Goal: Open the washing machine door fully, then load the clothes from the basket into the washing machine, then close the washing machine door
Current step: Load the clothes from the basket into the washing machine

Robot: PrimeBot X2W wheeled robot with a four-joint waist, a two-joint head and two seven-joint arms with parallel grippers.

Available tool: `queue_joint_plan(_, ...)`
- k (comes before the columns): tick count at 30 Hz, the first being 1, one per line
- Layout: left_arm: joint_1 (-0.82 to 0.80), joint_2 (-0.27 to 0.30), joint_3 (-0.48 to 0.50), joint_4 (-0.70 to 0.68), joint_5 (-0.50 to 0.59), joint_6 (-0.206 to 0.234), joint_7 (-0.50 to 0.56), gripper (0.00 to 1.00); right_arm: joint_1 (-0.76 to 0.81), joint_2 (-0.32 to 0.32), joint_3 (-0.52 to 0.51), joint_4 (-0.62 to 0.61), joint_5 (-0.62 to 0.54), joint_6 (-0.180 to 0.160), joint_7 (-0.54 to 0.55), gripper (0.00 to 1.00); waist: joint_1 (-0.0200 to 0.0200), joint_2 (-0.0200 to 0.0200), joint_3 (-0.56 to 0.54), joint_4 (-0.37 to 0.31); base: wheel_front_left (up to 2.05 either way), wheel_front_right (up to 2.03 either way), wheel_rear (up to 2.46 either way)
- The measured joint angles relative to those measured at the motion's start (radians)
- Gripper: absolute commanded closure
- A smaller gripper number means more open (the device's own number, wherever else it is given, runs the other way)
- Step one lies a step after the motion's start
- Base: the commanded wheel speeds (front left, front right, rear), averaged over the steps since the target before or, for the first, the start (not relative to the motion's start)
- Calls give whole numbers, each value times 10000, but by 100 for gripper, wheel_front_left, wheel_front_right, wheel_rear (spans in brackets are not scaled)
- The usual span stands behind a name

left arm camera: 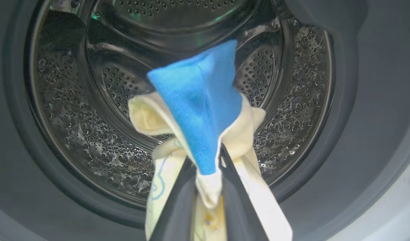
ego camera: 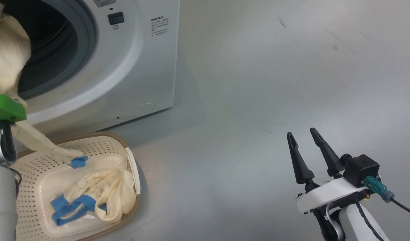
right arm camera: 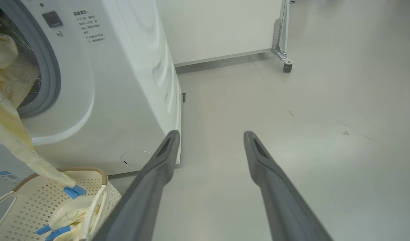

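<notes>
Pale grey floor (ego camera: 258, 83) lies all around you. Nearest, your right gripper (ego camera: 300, 132) hangs empty, fingers spread wide. The basket (ego camera: 101, 135) holds more clothes (ego camera: 104, 190). Your left gripper (left arm camera: 206, 160) pinches a cream garment (left arm camera: 148, 117) at the washing machine (ego camera: 141, 67) mouth, tail trailing into the basket. Loading is under way; next, reach deeper into the drum (left arm camera: 91, 134) and release.

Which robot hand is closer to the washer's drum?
Left. The left gripper holds a garment right at the drum mouth; the right gripper hangs open over the floor, off to the side.
</notes>
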Motion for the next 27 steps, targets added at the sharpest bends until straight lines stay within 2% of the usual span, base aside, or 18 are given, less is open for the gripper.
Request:
queue_joint_plan(13,-1874,508,-19,1064,418,52,2,100,-360,0,228,-48,67,0,0,0,0,0,1219,-689,0,0,0)
queue_joint_plan(27,-4125,911,153,1446,667,316,-290,100,-599,-15,397,-132,163,0,0,0,1,0,2297,-938,0,0,0)
